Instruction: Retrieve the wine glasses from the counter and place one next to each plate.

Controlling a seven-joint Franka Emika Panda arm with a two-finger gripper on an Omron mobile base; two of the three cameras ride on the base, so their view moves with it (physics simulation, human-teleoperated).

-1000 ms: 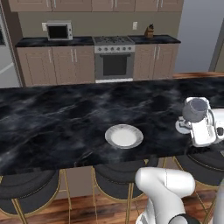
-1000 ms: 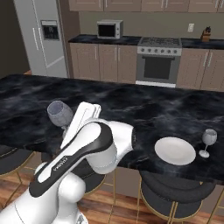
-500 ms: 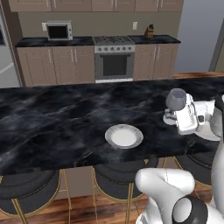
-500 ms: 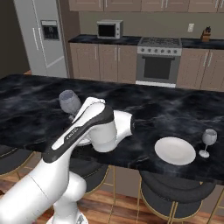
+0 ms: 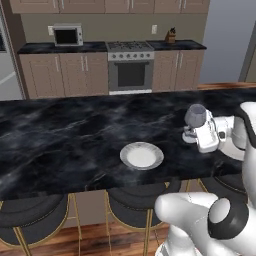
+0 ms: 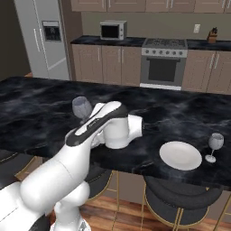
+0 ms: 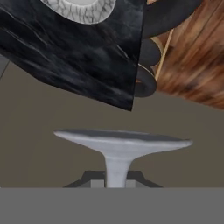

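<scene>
- The claw (image 5: 192, 134) holds a wine glass (image 5: 195, 116) by its stem, above the black marble island tabletop (image 5: 60, 140); in the left base view the glass bowl stands upright above the white hand.
- In the right base view the same held wine glass (image 6: 81, 107) shows at 9 o'clock of the white wrist, bowl up, over the island tabletop (image 6: 40, 103).
- In the hand view the round foot (image 7: 122, 142) of the held glass spreads across the middle, with the stem running down toward the bottom edge between the claw's tips. The tips themselves are too hidden to judge how narrow the gap is.
- A white plate (image 5: 141, 155) lies flat on the island near its front edge; in the left base view the held glass is at about 2 o'clock from it, near but apart.
- In the right base view a white plate (image 6: 180, 155) lies near the front edge of the island, and a second wine glass (image 6: 215, 145) stands upright just beside it at 3 o'clock, not touching it.
- In the hand view a plate rim (image 7: 83, 9) shows at 12 o'clock, on the black marble.
- Dark round stools (image 5: 137, 209) with gold legs stand under the front edge of the island.
- At the far wall, the back tabletop (image 5: 45, 48) over brown cabinets carries a microwave (image 5: 67, 35) at 11 o'clock, beside a steel oven range (image 5: 130, 65); a knife block (image 5: 171, 36) stands past the range.
- A steel refrigerator (image 6: 43, 38) stands at 10 o'clock in the right base view.
</scene>
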